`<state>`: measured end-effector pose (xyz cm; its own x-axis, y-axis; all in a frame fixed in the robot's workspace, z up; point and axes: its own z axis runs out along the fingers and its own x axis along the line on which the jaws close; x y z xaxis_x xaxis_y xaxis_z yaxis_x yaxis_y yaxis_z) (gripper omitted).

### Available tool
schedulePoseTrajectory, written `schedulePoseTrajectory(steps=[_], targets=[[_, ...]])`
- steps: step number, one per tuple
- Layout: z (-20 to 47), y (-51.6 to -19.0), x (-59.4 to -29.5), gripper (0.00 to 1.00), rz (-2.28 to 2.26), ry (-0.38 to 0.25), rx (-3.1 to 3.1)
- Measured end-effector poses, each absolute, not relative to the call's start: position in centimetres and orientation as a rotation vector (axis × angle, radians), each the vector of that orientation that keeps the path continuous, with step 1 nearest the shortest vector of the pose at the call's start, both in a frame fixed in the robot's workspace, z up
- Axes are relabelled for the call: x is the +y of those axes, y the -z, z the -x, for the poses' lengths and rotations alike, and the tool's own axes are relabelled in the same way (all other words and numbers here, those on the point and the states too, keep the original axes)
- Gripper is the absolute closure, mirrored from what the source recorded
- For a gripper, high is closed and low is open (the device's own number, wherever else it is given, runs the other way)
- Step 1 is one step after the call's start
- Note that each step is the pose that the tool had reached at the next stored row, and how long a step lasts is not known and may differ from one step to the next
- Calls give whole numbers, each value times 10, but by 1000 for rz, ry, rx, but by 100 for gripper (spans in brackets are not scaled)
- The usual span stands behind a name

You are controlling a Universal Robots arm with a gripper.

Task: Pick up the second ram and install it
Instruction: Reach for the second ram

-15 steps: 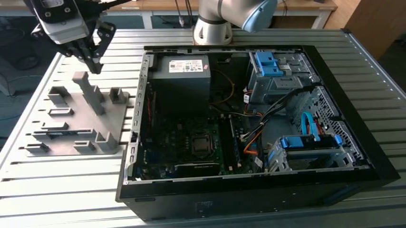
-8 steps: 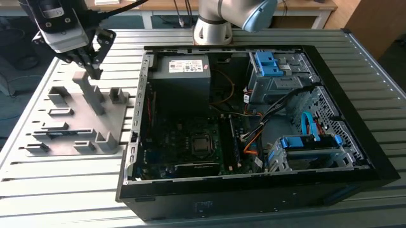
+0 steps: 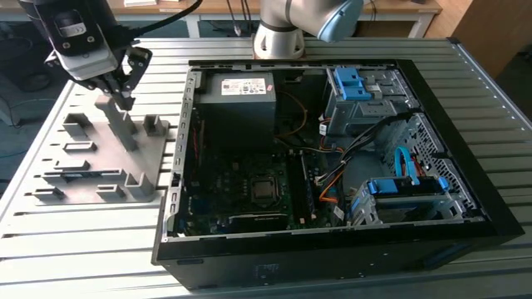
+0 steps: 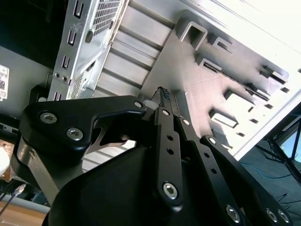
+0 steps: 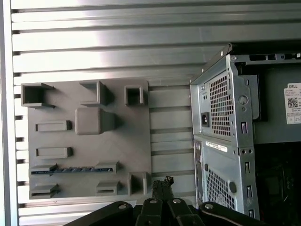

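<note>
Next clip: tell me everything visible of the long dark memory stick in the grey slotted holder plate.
The long, narrow, dark memory stick sits edge-up in a slot of the grey plastic holder plate, each end against a raised grey bracket. Its upper edge shows a row of small dark chips. It lies level, not yet picked up. The black gripper hangs apart from it, fingers together, nothing visibly between them.
</note>
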<state>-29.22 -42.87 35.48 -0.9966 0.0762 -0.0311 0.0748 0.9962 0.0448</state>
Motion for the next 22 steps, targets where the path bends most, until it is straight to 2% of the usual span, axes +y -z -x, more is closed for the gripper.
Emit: schedulePoseTrajectory(steps=[15, 22], targets=[[297, -330, -431, 90, -118, -68, 3106], [322, -318, -437, 90, -118, -67, 3106]])
